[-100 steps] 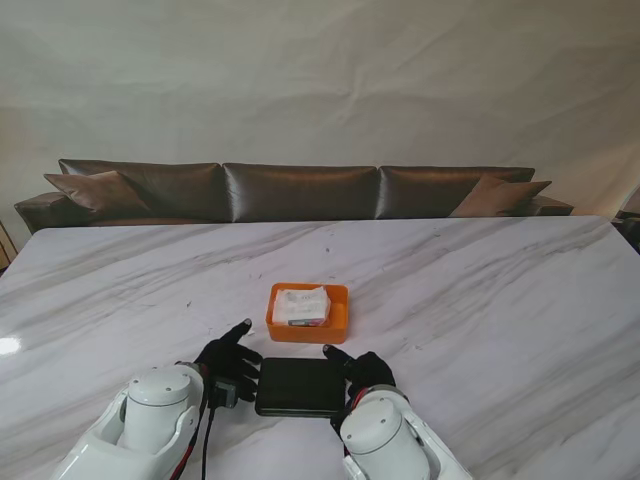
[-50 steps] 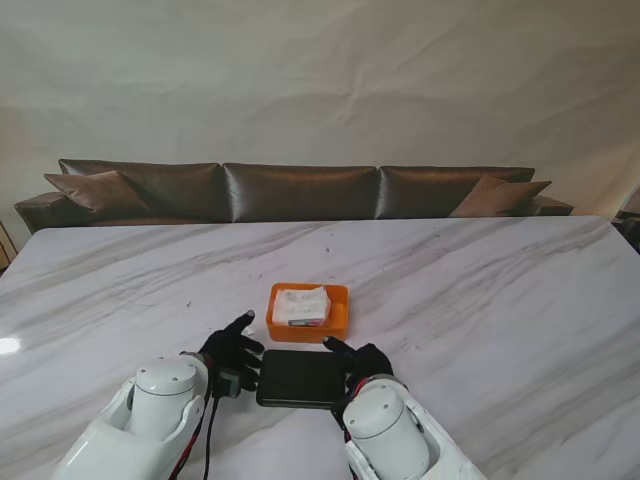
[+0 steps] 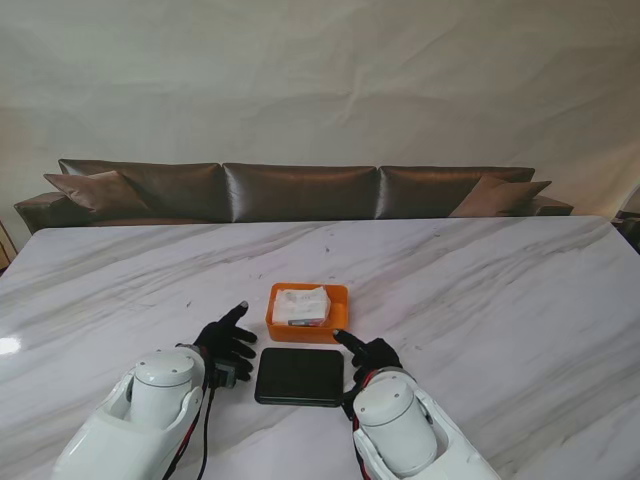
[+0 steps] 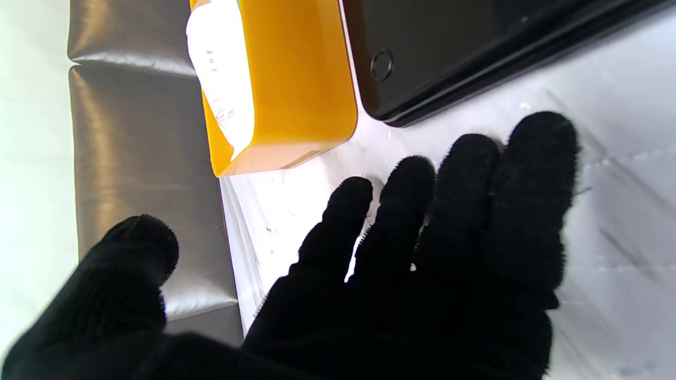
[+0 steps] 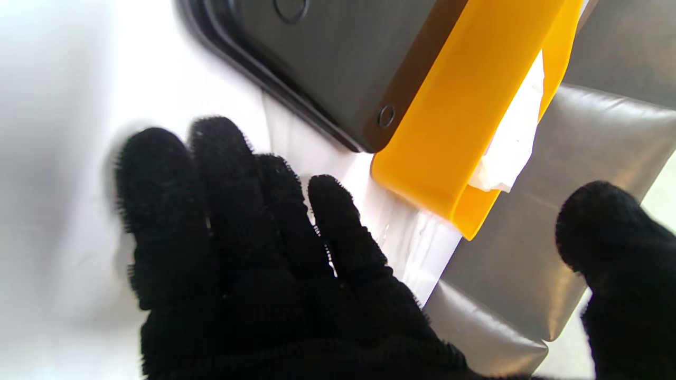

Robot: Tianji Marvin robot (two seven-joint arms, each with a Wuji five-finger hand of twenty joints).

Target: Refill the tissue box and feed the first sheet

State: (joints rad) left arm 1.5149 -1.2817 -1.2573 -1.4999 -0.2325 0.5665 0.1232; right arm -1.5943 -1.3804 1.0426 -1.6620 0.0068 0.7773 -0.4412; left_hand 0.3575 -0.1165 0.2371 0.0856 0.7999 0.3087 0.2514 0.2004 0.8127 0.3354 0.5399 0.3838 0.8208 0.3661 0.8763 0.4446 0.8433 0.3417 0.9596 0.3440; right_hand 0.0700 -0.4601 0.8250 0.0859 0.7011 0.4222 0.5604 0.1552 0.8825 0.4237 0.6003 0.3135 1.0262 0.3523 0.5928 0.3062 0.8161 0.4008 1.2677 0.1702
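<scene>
Two black-gloved robot hands are flanking a flat black rectangular lid (image 3: 300, 376) on the white marble table (image 3: 480, 290), the left hand (image 3: 226, 342) and right hand (image 3: 365, 354) both spread and holding nothing; the orange plastic tissue box (image 3: 338, 318), with a white tissue pack (image 3: 300, 305) inside, is sitting just beyond.

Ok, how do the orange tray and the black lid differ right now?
The orange tray is a walled open container holding a white tissue pack; the black lid lies flat and bare. The tray sits farther from me, the lid nearer, between both hands. Both are rectangular and rest on the marble table.
</scene>
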